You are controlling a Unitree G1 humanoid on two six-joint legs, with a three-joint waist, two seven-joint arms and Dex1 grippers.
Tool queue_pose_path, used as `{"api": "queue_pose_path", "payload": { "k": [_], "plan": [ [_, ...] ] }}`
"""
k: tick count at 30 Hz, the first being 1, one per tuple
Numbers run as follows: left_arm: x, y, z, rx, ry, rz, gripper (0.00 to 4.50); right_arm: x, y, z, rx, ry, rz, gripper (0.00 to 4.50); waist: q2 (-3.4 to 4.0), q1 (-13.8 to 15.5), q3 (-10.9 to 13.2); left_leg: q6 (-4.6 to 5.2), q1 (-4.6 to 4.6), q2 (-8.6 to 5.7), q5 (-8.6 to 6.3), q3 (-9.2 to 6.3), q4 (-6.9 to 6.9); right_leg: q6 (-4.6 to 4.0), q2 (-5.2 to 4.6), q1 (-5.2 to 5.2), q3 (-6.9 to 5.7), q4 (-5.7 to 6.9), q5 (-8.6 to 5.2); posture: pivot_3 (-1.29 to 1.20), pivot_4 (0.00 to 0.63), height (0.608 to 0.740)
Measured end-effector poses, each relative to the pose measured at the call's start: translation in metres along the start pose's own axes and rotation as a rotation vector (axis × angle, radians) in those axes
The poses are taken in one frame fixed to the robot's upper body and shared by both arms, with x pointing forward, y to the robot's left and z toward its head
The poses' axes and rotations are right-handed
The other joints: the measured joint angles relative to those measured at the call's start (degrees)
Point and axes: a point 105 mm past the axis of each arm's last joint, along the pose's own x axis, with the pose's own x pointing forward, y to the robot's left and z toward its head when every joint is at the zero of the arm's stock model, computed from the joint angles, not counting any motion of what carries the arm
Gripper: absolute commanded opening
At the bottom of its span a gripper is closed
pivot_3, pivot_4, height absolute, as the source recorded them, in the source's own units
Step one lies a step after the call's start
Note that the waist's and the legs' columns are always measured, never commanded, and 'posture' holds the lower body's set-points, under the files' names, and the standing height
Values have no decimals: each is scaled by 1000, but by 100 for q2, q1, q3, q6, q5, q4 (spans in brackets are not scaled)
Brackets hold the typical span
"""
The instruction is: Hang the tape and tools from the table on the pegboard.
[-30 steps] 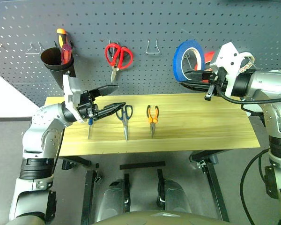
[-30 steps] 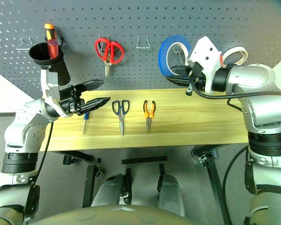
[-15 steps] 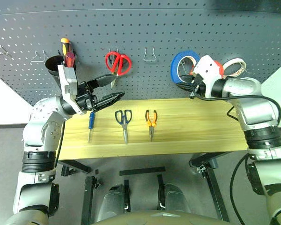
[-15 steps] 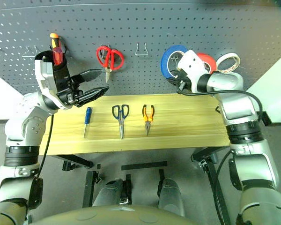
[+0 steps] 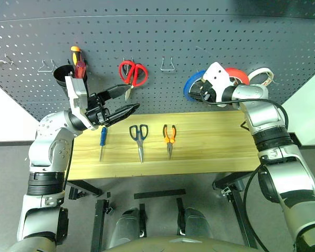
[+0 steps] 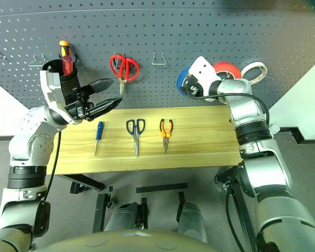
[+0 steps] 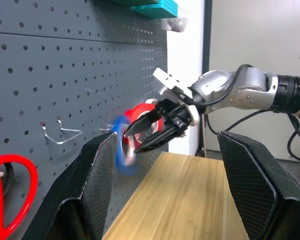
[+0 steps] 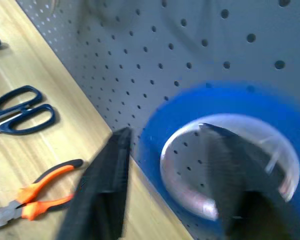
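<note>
Blue flat roll of tape (image 8: 225,97), a smooth ring with a wide hole, flat against the dark grey perforated pegboard (image 5: 226,42) and straddled by the right gripper (image 7: 132,140). 1 black finger through the hole, the other outside the rim, jaws parted, squeezing nothing. Appears released. Cannot tell through the blur whether a wire hook actually carries the ring.

To finish this step well:
- Draw the right gripper straight back from the board, keeping the inner finger centred in the hole so as not to drag the rim off its peg.
- Avoid the glossy red roll (image 5: 236,73) and the pale white roll (image 5: 262,73) just beyond the gripper on its outer side.

Left gripper (image 5: 131,98) wide open and empty, above the light yellow wood-grain table (image 5: 220,147). Just below its tips, lying flat on the table:
- the slim blue-handled screwdriver (image 5: 102,135)
- further towards the right gripper, the dark-handled steel scissors (image 5: 139,134)
- then the orange-and-black-handled pliers (image 5: 169,134)

3 tools left to hang, by the look of it. Bare bent-wire hook (image 5: 169,64) free on the board between the 2 grippers.
</note>
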Motion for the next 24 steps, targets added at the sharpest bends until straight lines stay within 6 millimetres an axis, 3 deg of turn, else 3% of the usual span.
{"api": "queue_pose_path", "payload": {
  "k": [1, 6, 11, 13, 15, 24],
  "plan": [
    [0, 0, 0, 0, -1, 3, 3376, -2, 2, 1, -5, 1, 14, 3806, -1, 2, -2, 0, 2, 0, 0, 0, 0, 0, 0, 2, 1, 0, 0, -14, 63, 738],
    [0, 1, 0, -1, -5, 10, 3376, -28, 16, -2, -23, 13, 115, 3806, -2, 29, -4, 0, 2, -1, 0, -1, 1, 0, 0, 5, 1, -1, 0, -28, 69, 738],
    [-3, 2, -7, -22, 17, 13, 3376, -57, 34, -3, 91, 22, 213, 3806, -3, 0, -7, 0, 28, 1, 0, 5, 1, -1, 0, 23, 5, 1, 0, -36, 88, 738],
    [-5, 1, -15, -29, 59, 12, 3376, -60, 45, -10, 130, 55, 245, 4169, -3, -9, -8, 0, 46, 2, 0, 4, 0, -1, 2, 42, 5, 1, 0, -37, 93, 738],
    [-12, 2, -27, -46, 105, 32, 3376, -57, 59, -19, 179, 88, 279, 4471, -2, -12, -8, 0, 52, 3, 0, 6, 1, -1, 2, 44, 10, 1, 0, -39, 105, 738],
    [-40, 1, -79, -80, 340, 148, 3376, -5, 92, -31, 445, 239, 181, 4471, 0, -7, -6, -2, 50, 4, 1, 2, 2, -2, 2, 39, 13, 6, 0, -38, 147, 738]
  ]
}}
